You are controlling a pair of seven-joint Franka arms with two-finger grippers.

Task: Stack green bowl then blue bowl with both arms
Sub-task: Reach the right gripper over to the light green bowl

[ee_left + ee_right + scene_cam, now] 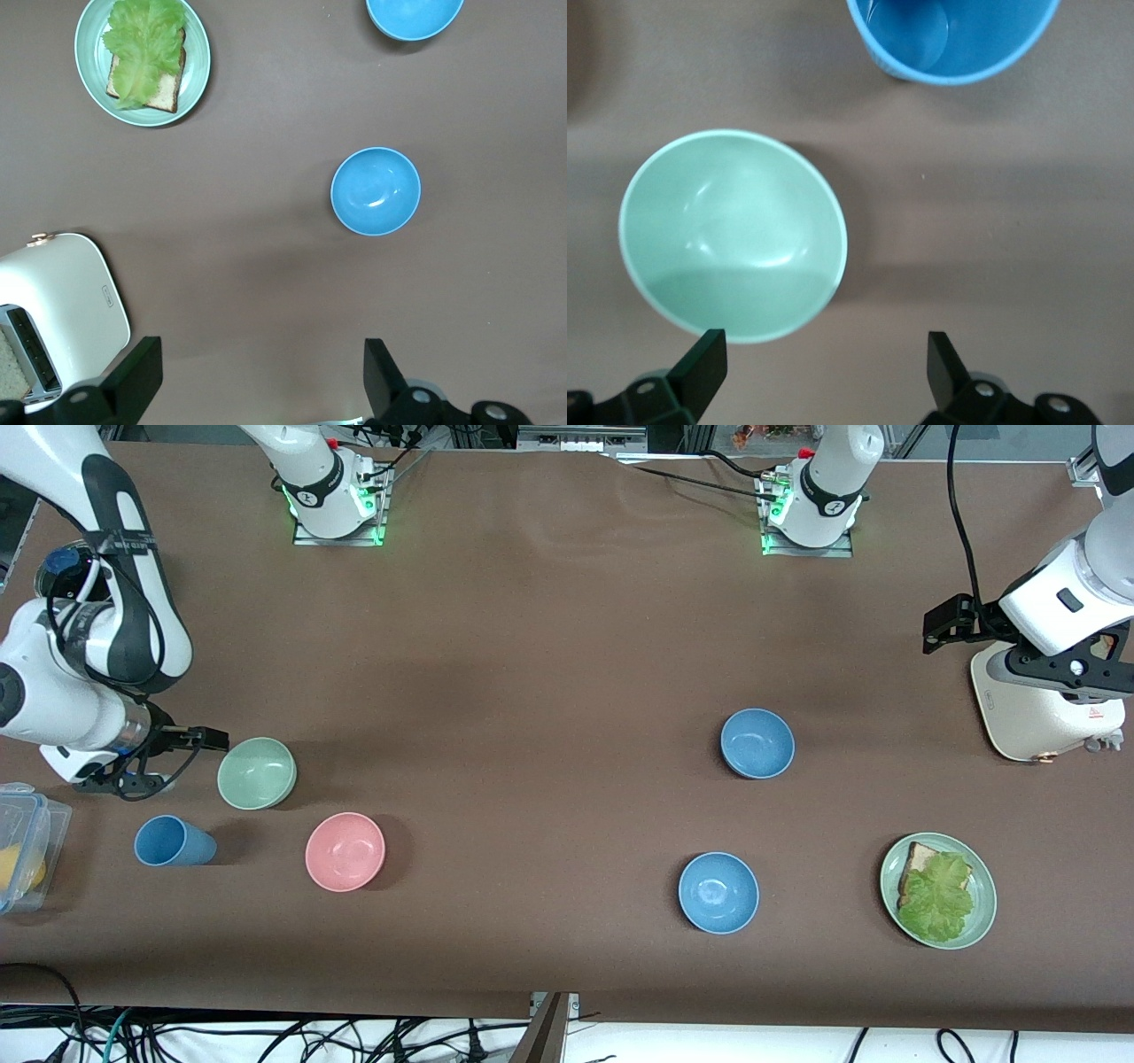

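The small pale mint-green bowl (pixel 257 773) sits upright on the brown table (pixel 549 646) toward the right arm's end. The right gripper (pixel 190 738) hangs low just beside it, fingers (pixel 700 363) spread apart and holding nothing; in the right wrist view one finger stands at the green bowl's (pixel 733 235) rim, the other over bare table. Close neighbours: a blue plastic cup (pixel 174 841) standing nearer the front camera, a pink round bowl (pixel 345 851) also nearer, and a clear lidded food box (pixel 25 846) at the table's edge.

Toward the left arm's end, two blue bowls stand well apart from each other. The dusty blue bowl (pixel 757 743) is farther from the front camera; the brighter blue bowl (pixel 718 892) is nearer. A green plate with a lettuce sandwich (pixel 938 890) lies beside the brighter one.

The left gripper (pixel 952 622) is raised beside a white toaster (pixel 1036 708), fingers (pixel 133 376) spread wide and empty, well apart from both blue bowls.
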